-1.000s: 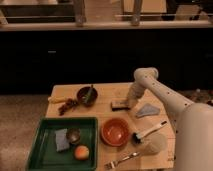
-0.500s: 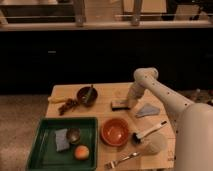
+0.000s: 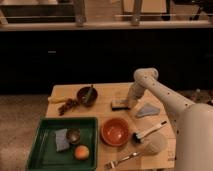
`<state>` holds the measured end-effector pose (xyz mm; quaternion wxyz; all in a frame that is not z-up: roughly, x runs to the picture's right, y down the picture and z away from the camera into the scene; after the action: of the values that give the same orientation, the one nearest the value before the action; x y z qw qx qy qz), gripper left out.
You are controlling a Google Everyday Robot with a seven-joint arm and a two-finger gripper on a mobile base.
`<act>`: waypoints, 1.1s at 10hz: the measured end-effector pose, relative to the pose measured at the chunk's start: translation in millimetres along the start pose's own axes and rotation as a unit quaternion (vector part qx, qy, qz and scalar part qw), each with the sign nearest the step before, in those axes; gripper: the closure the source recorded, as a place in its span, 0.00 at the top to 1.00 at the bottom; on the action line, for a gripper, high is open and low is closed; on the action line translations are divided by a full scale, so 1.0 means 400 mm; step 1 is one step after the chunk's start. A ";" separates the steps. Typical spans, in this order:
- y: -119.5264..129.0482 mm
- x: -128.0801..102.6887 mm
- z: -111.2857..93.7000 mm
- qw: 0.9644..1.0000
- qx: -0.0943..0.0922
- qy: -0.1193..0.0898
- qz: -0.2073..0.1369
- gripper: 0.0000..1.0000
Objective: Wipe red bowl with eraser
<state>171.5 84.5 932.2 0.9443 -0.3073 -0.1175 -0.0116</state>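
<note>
On a pale wooden table (image 3: pixel 111 90), a round, shallow red bowl (image 3: pixel 116 131) with a lighter rim sits near the middle of the front half, its smooth inside holding nothing that can be seen. At 12 o'clock from it lies the eraser (image 3: pixel 117 105), a small rectangular block with a pale top over a dark base. The white arm's pincer (image 3: pixel 126 102) is down at the eraser's right end, touching it or just beside it; the pincer is closed, but whether on the block cannot be told.

At 11 o'clock from the red bowl stands a dark brown bowl (image 3: pixel 87 95) with a green utensil leaning inside. At 9 o'clock, a rectangular green tray (image 3: pixel 67 119) holds a folded grey-blue cloth (image 3: pixel 61 140), a small dark bowl (image 3: pixel 74 135) and a round orange fruit (image 3: pixel 81 152). At 3 o'clock lies a white-handled brush (image 3: pixel 148 131) with a black head nearest the bowl. A second grey-blue cloth (image 3: pixel 149 109) lies flat at 2 o'clock, and a metal fork (image 3: pixel 122 160) at 6 o'clock.
</note>
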 end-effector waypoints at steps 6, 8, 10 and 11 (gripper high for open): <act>0.000 0.005 0.002 1.000 0.002 0.003 0.003 0.13; -0.001 0.002 -0.001 1.000 0.001 0.004 0.001 0.13; 0.000 0.004 0.004 1.000 0.002 0.004 0.002 0.13; -0.001 0.008 0.006 1.000 0.005 0.004 0.004 0.13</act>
<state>174.2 85.7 935.1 0.9463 -0.3031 -0.1124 -0.0083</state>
